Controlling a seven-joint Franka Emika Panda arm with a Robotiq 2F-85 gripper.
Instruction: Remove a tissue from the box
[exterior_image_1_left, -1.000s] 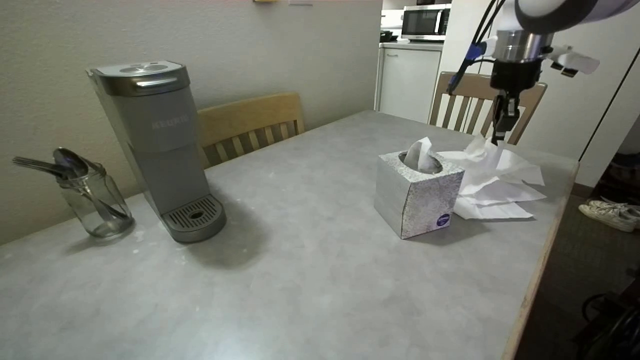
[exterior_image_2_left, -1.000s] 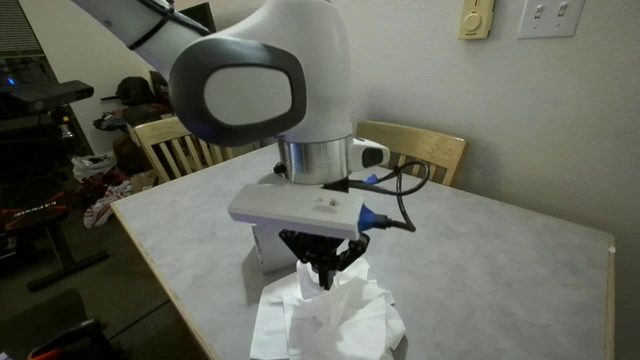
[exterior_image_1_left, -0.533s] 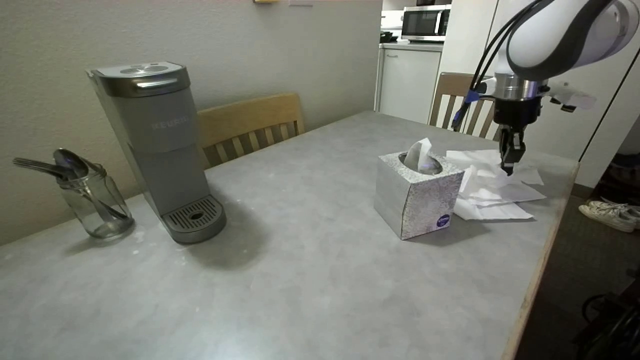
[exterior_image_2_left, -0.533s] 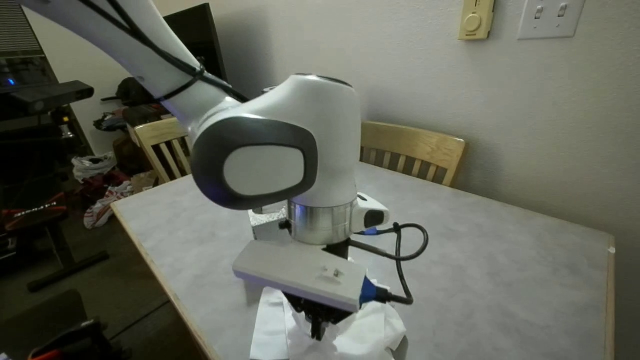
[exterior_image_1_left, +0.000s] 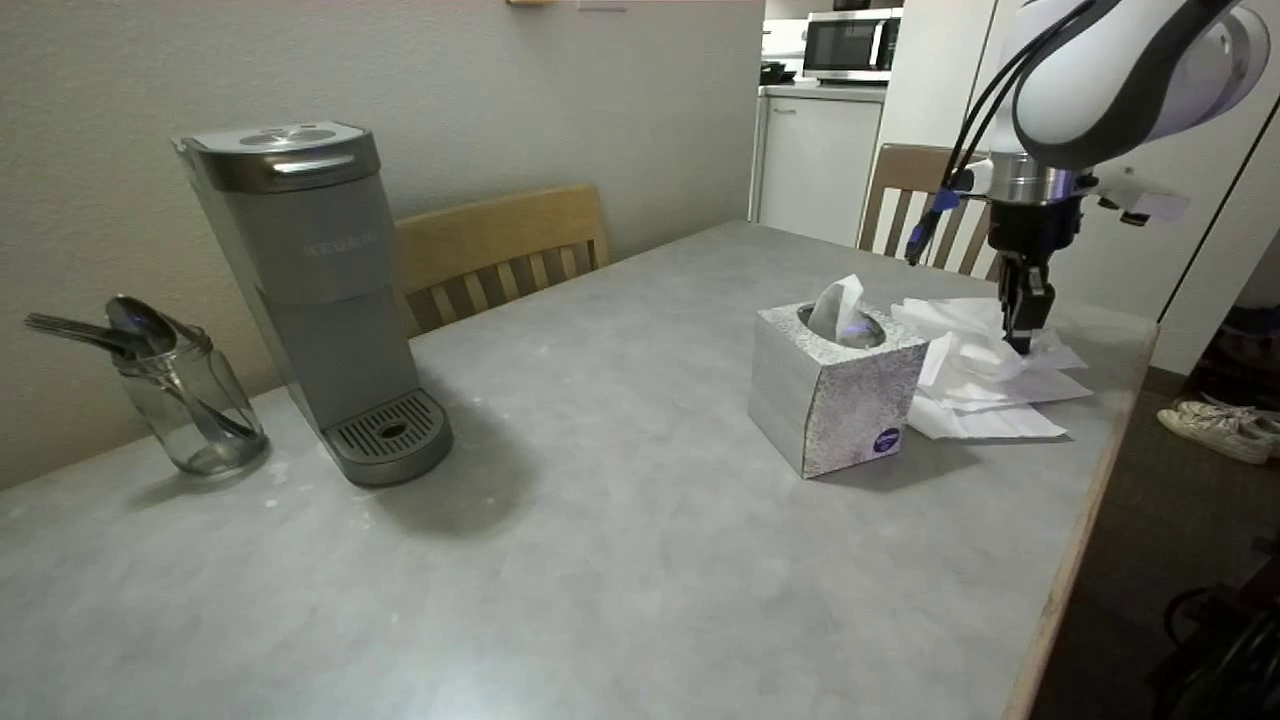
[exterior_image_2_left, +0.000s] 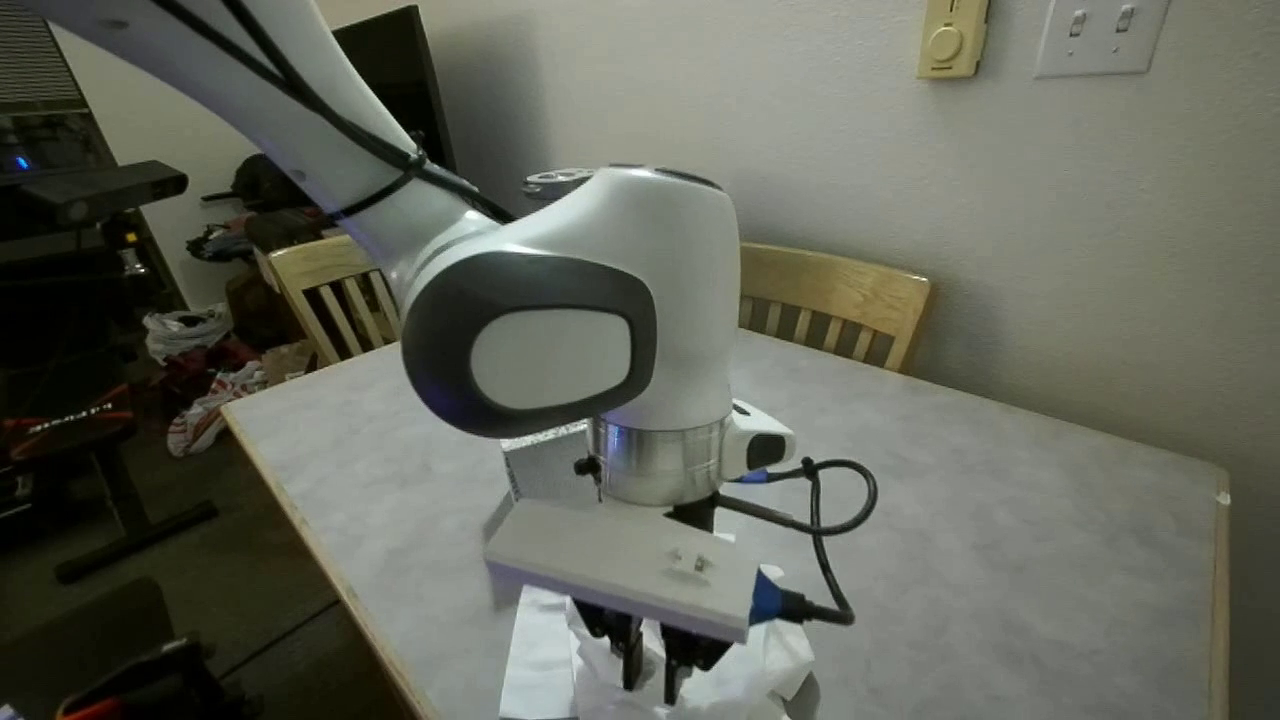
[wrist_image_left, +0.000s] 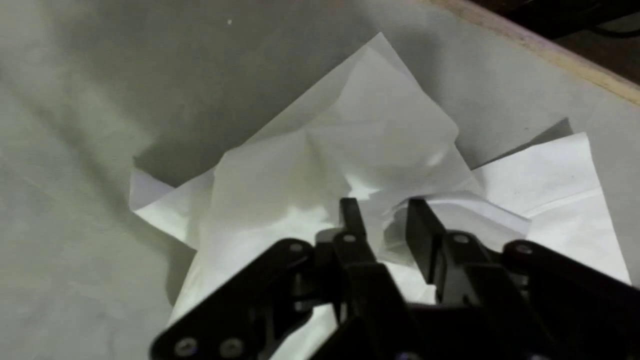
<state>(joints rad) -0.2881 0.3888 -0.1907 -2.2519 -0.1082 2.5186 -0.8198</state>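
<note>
Holds the gripper low over a pile of white tissues on the table, with the jaws partway apart and gripping nothing visible; cannot tell whether touching the pile. Shows the tissue box upright just beside the pile, with another tissue poking out of it.

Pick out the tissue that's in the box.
It's the tissue poking up out of the top of the box; the loose tissues lie heaped on the table, under the gripper.
</note>
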